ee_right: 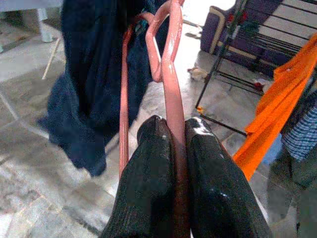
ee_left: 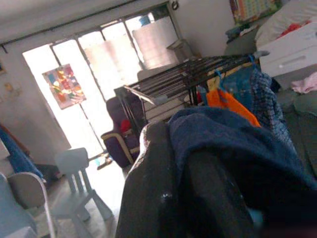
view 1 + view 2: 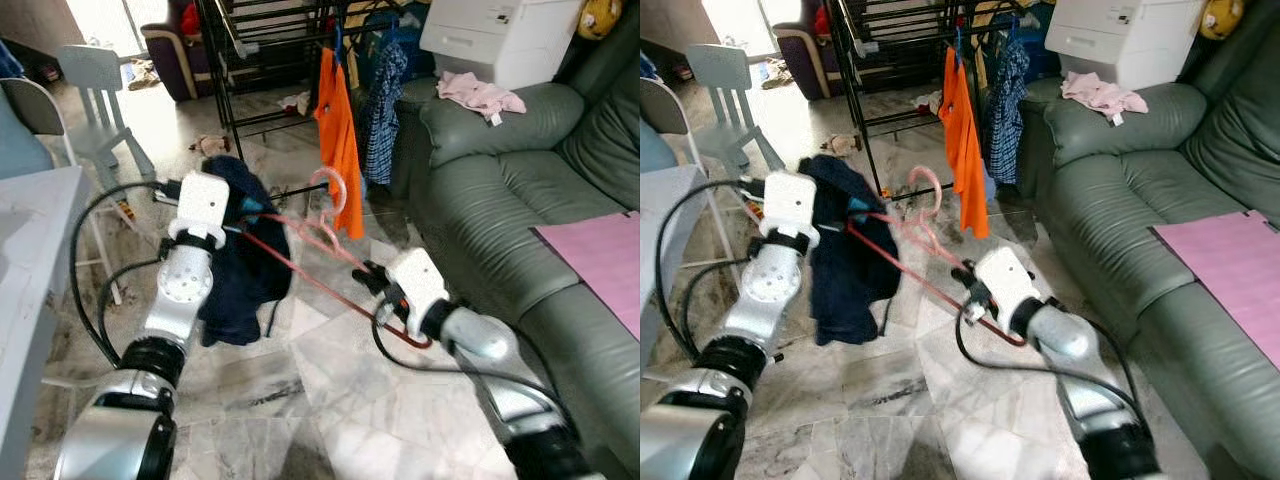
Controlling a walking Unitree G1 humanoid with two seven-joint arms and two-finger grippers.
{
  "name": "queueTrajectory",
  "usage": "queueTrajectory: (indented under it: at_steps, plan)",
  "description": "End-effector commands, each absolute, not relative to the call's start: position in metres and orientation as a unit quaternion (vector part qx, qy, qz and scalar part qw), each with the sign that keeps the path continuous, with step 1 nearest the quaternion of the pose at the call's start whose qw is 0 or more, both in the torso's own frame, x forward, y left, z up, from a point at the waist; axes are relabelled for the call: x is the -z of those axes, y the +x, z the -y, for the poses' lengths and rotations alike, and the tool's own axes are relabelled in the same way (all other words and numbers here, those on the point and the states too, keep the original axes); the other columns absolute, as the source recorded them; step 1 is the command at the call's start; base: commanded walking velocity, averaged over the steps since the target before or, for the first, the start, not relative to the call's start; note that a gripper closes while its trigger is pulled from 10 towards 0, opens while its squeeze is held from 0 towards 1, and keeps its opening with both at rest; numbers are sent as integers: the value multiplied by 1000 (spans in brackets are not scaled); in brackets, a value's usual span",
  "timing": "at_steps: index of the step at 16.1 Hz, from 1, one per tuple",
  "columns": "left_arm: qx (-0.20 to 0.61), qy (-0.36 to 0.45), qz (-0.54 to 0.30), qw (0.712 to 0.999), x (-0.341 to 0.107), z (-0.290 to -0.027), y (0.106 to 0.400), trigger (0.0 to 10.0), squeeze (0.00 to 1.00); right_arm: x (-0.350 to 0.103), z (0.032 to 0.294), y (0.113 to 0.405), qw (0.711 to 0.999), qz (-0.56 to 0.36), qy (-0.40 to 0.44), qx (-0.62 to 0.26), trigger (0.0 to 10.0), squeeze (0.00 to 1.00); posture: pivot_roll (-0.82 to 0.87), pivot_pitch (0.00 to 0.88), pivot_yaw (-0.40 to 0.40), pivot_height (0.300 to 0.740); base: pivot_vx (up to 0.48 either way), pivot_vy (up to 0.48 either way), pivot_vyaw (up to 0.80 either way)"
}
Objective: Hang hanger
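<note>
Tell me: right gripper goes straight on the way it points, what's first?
Probably the navy garment. The right gripper, shut on the pink hanger, points along it toward that cloth, held by the left gripper. Depth is unclear; floor lies beyond.

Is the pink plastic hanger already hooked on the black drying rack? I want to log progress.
No: the pink plastic hanger is pinched in the right claw, well short of the black drying rack.
</note>
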State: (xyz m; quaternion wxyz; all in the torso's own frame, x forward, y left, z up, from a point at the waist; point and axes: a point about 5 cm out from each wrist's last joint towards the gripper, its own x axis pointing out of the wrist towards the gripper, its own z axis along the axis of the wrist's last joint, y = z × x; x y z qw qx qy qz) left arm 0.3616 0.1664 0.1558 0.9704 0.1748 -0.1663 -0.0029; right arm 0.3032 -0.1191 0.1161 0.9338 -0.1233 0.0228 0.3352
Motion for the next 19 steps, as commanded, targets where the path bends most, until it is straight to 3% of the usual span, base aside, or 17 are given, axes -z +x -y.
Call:
queueTrajectory:
  at_steps: [1, 5, 11, 14, 19]
  plan:
    - [5, 181, 164, 970, -157, -170, 360, 0, 0, -126, 121, 315, 949, -14, -93, -302, 10000, 0, -152, 0, 81, 740, 0, 0, 0]
    - [55, 167, 60, 983, -115, -163, 346, 0, 0, -153, 105, 342, 959, 36, -83, -268, 10000, 0, -133, 0, 79, 740, 0, 0, 0]
    - [187, 138, 140, 962, -134, -106, 334, 0, 0, -155, 84, 361, 968, 30, -52, -242, 10000, 0, -128, 0, 68, 740, 0, 0, 0]
    - [287, 162, 193, 924, -142, -72, 314, 0, 0, -161, 76, 370, 977, 41, -18, -208, 10000, 0, -123, 0, 65, 740, 0, 0, 0]
    - [321, 229, 177, 902, -125, -77, 303, 0, 0, -177, 73, 376, 973, 79, -3, -219, 10000, 0, -122, 0, 60, 740, 0, 0, 0]
